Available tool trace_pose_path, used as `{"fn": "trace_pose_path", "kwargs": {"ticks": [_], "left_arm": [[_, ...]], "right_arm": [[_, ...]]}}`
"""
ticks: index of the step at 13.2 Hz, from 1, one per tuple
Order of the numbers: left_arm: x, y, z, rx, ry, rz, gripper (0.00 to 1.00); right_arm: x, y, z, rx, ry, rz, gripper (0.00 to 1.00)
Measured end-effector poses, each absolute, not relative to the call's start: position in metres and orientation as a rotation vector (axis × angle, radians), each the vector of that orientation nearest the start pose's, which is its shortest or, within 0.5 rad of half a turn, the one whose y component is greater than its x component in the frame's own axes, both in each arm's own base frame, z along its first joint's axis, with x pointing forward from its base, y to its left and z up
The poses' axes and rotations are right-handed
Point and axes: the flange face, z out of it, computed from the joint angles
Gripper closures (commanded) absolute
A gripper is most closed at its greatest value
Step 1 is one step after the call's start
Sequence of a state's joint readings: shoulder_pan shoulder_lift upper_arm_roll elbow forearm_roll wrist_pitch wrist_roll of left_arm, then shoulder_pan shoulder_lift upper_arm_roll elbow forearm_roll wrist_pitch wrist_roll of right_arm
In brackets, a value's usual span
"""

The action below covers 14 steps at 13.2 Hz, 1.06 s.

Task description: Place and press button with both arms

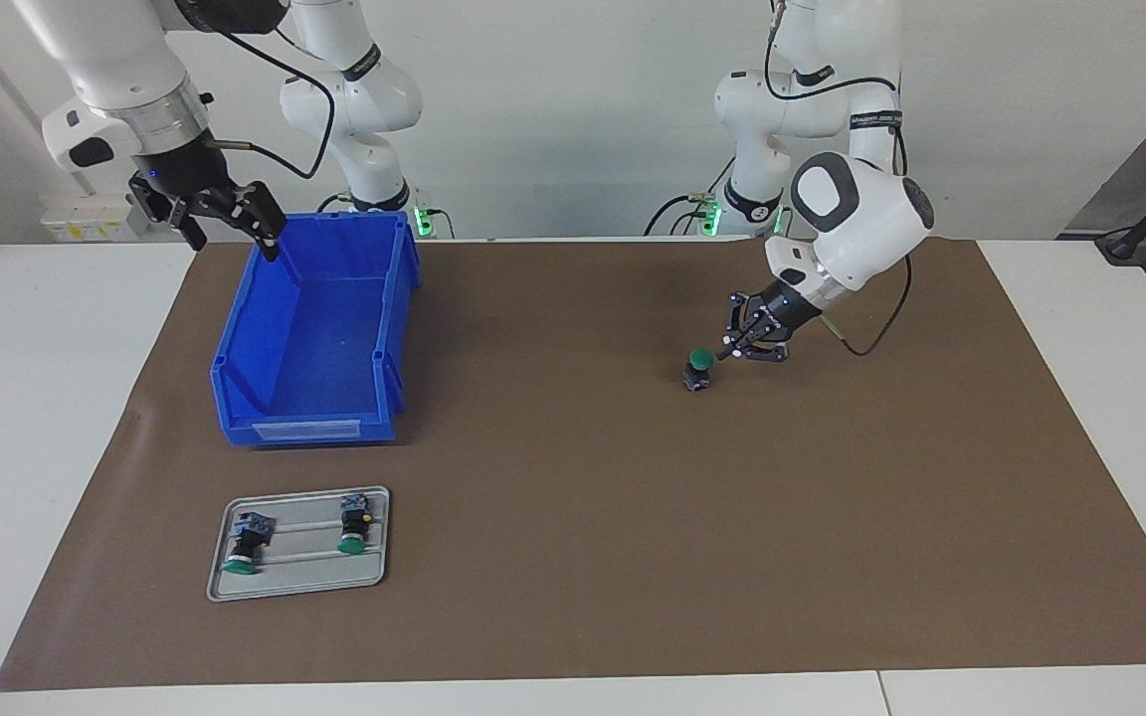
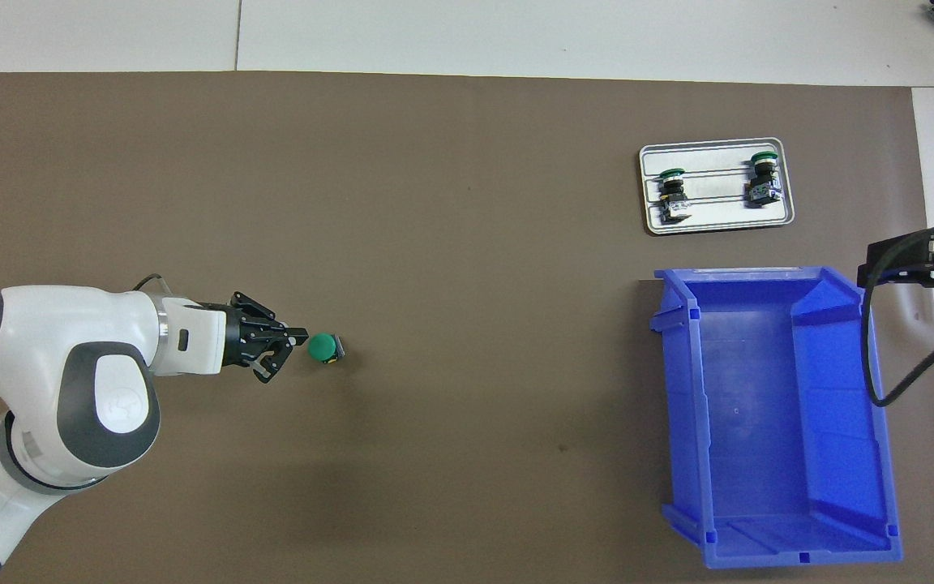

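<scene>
- Nearest the facing camera: grey tray point(image 1: 296, 585) at the right arm's end of the brown mat point(image 1: 573, 557); two spare buttons point(image 1: 247, 545) are laid on their sides in it, green caps pointing away from the robots
- left gripper point(image 1: 729, 349): fingertips pressed together, nothing pinched; tips are placed at the edge of the button's green cap, with the gripper tilted down toward it; whether contact is made cannot be told
- button point(image 1: 698, 367): stood upright on the mat, cap up, toward the left arm's end of the table, well apart from bin and tray
- right gripper point(image 1: 233, 221): fingers spread wide, nothing held; hung in the air over the end of the blue bin point(image 1: 314, 398) closest to the tray; right arm is waiting
- view differences: facing view shows the right gripper's spread fingers and both arm bases; overhead view shows only a cropped part of the right gripper point(image 2: 925, 264) at the frame edge; overhead view gives the left gripper's point(image 2: 298, 333) closed tips just beside the button point(image 2: 324, 348), plus the bin's bare floor point(image 2: 767, 454)
- counts: three green-capped buttons in total, one on the mat and two in the tray point(image 2: 717, 225); one bin; one tray; two arms
</scene>
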State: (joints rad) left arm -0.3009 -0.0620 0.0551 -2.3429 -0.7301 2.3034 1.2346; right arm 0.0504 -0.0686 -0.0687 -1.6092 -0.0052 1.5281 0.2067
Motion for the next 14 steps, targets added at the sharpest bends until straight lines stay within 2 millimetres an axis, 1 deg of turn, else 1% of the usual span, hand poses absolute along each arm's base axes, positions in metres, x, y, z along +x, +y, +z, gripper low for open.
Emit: {"fn": "trace_pose_path", "kwargs": {"ticks": [6,14], "left_arm": [[0.481,-0.158,0.359,-3.101,1.691,-0.483,1.0],[0.478,-0.163,0.353,-3.073,1.685,-0.493,1.0]], "right_arm": [[0.529,-0.012,0.64,-3.123,0.353,0.02,0.0],[0.527,-0.015,0.642,-3.122,0.359,0.014,0.0]]}}
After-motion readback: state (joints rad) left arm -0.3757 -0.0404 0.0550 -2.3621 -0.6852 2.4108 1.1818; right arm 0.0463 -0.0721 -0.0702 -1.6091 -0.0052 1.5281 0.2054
